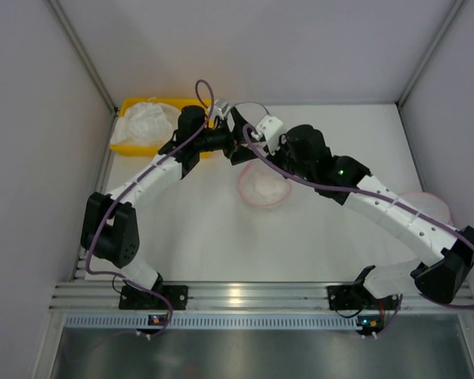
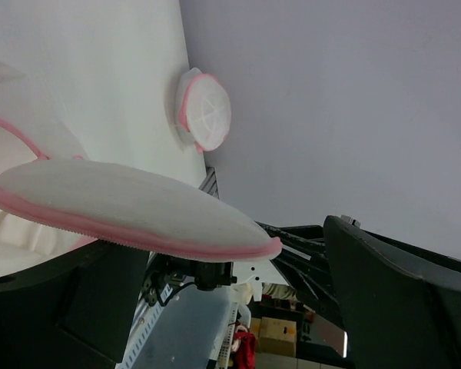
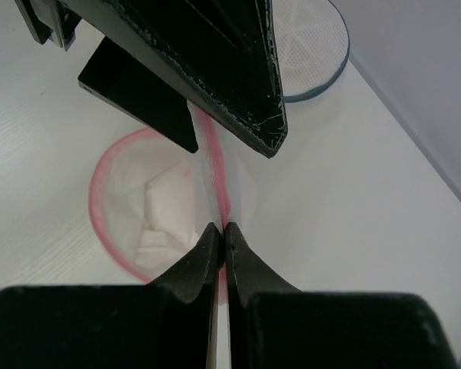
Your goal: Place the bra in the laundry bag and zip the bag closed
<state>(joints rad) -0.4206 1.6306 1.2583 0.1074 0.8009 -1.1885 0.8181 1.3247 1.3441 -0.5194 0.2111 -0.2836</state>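
- While the right pincer (image 3: 219, 240) is clamped shut on the pink edge of the laundry bag (image 3: 91, 201), holding up its raised flap (image 2: 123, 201), the left pincer (image 2: 219, 242) stands wide apart. That flap lies between its jaws, and it grips nothing.
- Beyond the right pincer's tips the pinched edge runs straight ahead, its long axis pointing into the left pincer's gap. Both are at the flap, so we judge the left the free one for the zip.
- Below and to the left of the right pincer's tips, folded white fabric that we take for the bra (image 3: 160, 224) lies inside the bag. The right wrist view shows this.
- From the left wrist we see the flap edge-on and the folded fabric too, and the top view hides the right pincer's jaws.
- No view shows us the zip's slider.
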